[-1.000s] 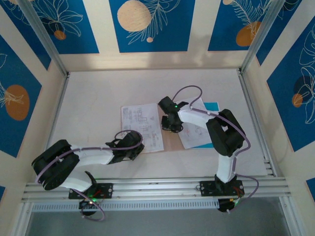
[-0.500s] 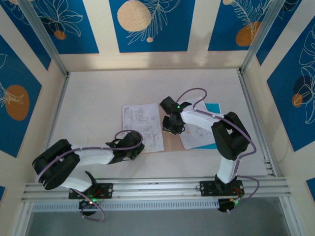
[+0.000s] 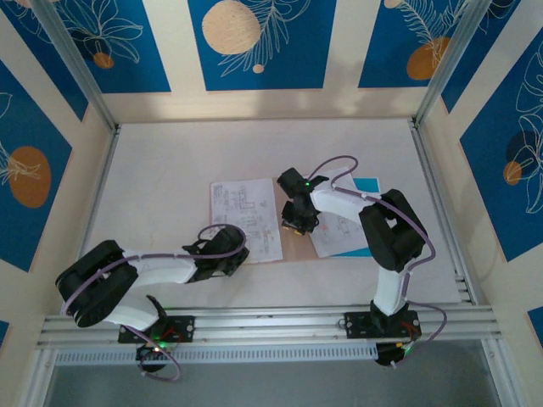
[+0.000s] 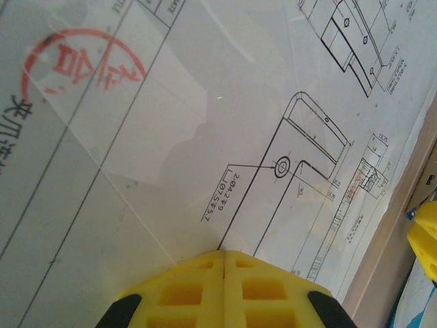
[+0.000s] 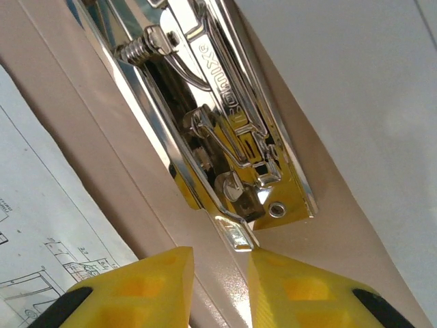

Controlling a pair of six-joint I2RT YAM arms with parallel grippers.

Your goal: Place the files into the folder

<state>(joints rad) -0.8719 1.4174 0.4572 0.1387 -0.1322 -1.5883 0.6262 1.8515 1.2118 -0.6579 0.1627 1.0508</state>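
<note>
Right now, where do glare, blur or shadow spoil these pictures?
Right wrist view: the chrome lever clip throws bright glare and mirrors yellow. Left wrist view: a pale sheen crosses the printed drawing beside the red stamp; its lines are sharp. Top external view: even light, only faint shadows on the table.

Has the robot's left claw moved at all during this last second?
No. The left gripper stays shut over the near edge of the printed sheet, in the same place relative to the front rail.
</note>
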